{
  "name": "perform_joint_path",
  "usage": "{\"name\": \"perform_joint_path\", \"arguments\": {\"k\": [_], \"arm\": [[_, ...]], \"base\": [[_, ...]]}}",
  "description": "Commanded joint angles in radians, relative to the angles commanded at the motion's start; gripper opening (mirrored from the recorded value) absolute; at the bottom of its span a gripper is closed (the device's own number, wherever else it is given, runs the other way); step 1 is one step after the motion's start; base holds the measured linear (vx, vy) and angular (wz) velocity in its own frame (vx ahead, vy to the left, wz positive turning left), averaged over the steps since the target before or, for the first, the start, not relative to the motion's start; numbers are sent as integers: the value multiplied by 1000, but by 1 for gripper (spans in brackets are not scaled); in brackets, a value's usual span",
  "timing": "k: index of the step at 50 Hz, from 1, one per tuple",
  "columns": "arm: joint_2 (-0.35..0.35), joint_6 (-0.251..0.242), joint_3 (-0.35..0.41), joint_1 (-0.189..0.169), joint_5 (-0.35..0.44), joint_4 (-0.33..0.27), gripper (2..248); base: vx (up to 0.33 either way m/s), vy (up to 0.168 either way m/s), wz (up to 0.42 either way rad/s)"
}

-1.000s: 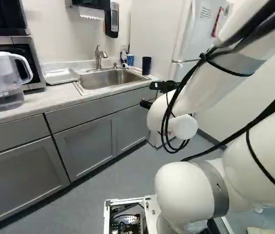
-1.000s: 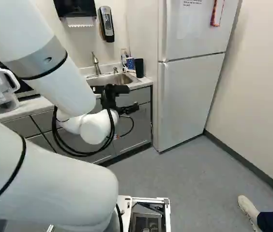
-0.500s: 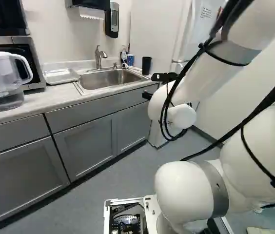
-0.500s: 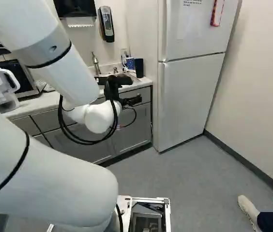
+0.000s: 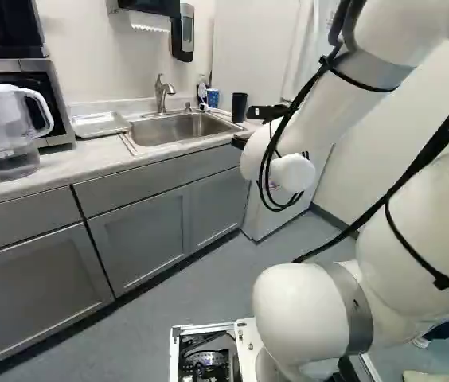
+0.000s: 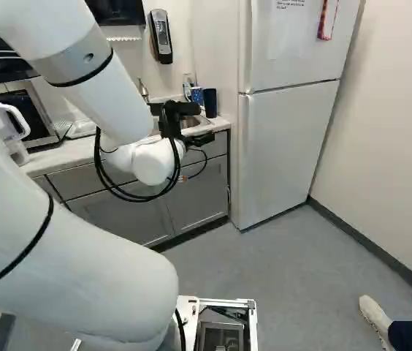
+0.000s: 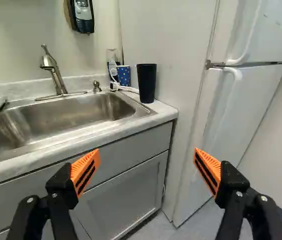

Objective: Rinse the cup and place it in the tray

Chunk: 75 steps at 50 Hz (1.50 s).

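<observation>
The black gripper (image 6: 200, 139) is held out in front of the counter's right end, short of the cups. In the wrist view the gripper (image 7: 147, 154) stands wide open with nothing between its orange pads. Ahead of it, a tall black cup (image 7: 146, 82) stands upright on the counter corner, right of the sink and by the fridge side. A blue patterned cup (image 7: 124, 75) is beside and behind it. The steel sink (image 5: 178, 127) has a faucet (image 5: 161, 94) at its back. A white tray (image 5: 99, 125) lies on the counter left of the sink.
A water pitcher (image 5: 5, 131) and a microwave (image 5: 48, 95) stand on the counter's left. The fridge (image 6: 286, 146) rises beyond the counter's right end. Grey cabinets (image 5: 141, 231) front the counter. A bottle and white cable are behind the cups. A person's foot shows at the right.
The arm has shifted, and its wrist and gripper have risen somewhat and moved closer to the counter. The base, cups and tray have stayed where they were.
</observation>
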Motion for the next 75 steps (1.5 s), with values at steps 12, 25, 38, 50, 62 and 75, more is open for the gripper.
{"name": "perform_joint_path", "arguments": {"k": [12,25,38,50,62,75], "arm": [[-19,0,-45,1,-13,0,247],[-37,0,-92,3,-46,0,247],[-53,0,-136,4,-88,0,247],[-65,0,-175,5,-129,0,247],[-73,0,-209,6,-160,0,247],[-82,0,-246,7,-183,0,247]], "base": [[0,0,0],[0,0,0],[0,0,0],[0,0,0],[0,0,0],[0,0,0]]}}
